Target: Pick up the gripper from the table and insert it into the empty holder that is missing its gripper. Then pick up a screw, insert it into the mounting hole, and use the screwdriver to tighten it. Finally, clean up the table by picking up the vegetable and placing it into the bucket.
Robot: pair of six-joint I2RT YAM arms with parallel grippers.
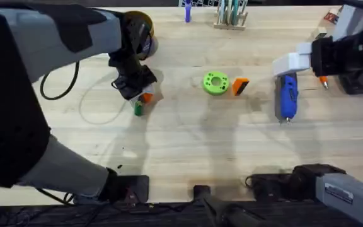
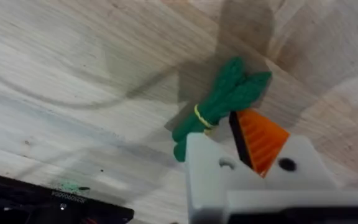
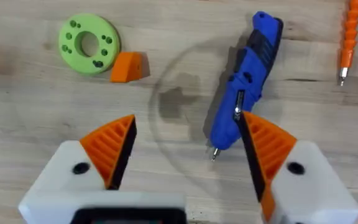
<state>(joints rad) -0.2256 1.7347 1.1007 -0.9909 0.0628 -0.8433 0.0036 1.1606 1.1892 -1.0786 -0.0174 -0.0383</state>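
My left gripper [image 1: 142, 96] [image 2: 232, 142] hangs shut just over the vegetable [image 1: 138, 109] [image 2: 222, 102], a green toy lying on the table past the fingertips. One of its fingers carries an orange tip. The other is the bare white holder [image 2: 207, 171]. The loose orange gripper [image 1: 240, 86] [image 3: 128, 66] lies beside a green ring. My right gripper [image 1: 288, 69] [image 3: 188, 149] is open above the blue screwdriver [image 1: 287, 94] [image 3: 244, 93], whose bit end sits between the orange pads. The tan bucket [image 1: 145, 28] stands behind the left arm, partly hidden. The screw is out of view.
A flat green ring disc [image 1: 216, 82] [image 3: 89, 43] lies mid-table. A thin orange pen-like tool [image 1: 323, 81] [image 3: 350, 37] rests right of the screwdriver. A rack [image 1: 232, 16] stands at the back edge. A thin cable [image 1: 99, 110] loops left of the vegetable.
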